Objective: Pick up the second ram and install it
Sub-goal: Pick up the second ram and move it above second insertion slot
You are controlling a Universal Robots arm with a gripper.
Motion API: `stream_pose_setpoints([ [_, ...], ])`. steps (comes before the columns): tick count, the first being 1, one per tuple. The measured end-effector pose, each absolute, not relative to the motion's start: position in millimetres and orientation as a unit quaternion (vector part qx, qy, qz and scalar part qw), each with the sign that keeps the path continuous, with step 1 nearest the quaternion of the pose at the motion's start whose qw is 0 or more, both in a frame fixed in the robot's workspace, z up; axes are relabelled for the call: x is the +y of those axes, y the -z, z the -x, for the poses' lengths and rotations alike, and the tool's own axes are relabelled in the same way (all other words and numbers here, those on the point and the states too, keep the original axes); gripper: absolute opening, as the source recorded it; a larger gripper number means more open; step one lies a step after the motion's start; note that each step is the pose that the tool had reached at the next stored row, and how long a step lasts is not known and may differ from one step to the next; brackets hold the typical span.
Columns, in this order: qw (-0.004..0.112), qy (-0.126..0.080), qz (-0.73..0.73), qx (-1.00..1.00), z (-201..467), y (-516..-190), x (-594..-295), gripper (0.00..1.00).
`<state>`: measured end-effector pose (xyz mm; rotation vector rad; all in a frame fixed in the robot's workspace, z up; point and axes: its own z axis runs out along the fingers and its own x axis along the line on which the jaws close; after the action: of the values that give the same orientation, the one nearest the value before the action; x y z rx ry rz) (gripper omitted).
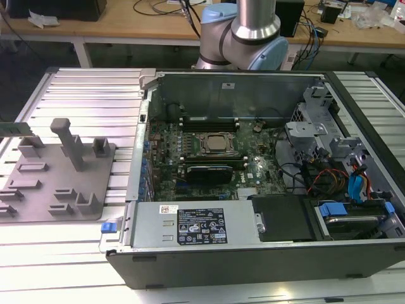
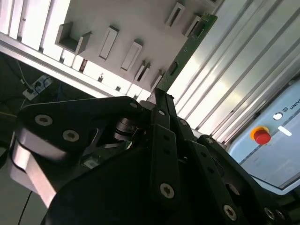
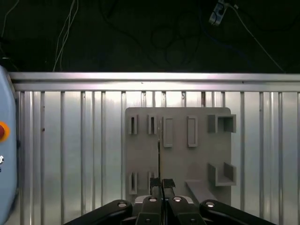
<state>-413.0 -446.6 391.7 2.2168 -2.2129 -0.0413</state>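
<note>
The hand (image 2: 159, 96) is clamped on the second ram (image 2: 187, 49). In the second wrist view its black fingers (image 2: 161, 122) meet on one end of the slim green strip. The rest of the strip reaches out straight from the fingertips, with a small dark chip showing partway along its face.

In the first wrist view the hand (image 3: 162, 182) points down over the grey fixture tray (image 3: 197, 159). There the second ram (image 3: 159, 159) is seen edge-on as a thin dark line running from between the closed fingertips across the tray. In this view it passes between two of the tray's upright slot blocks. Its far end hangs well above the tray.

In the exterior view the second ram (image 1: 16, 129) shows as a short green strip at the exterior view's left edge. It lies level, on edge, over the outer corner of the fixture tray (image 1: 95, 183) and near a low grey block.

The tray lies on the ribbed metal bench (image 1: 82, 88). The open computer case (image 1: 253, 253) stands on the same bench to the exterior view's right, with its motherboard (image 1: 253, 164) exposed. The case is well apart from the ram, with the tray's tall grey post (image 1: 66, 142) between them. The arm (image 1: 253, 31) rises behind the case.
</note>
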Motion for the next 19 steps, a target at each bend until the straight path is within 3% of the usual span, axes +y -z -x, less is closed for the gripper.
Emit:
stream_pose_setpoints([
  [11,0.004,0.013,-0.708,-0.706,413,-434,-446,0.09],
  [19,0.004,0.013,-0.708,-0.706,398,-436,-445,0.09],
])
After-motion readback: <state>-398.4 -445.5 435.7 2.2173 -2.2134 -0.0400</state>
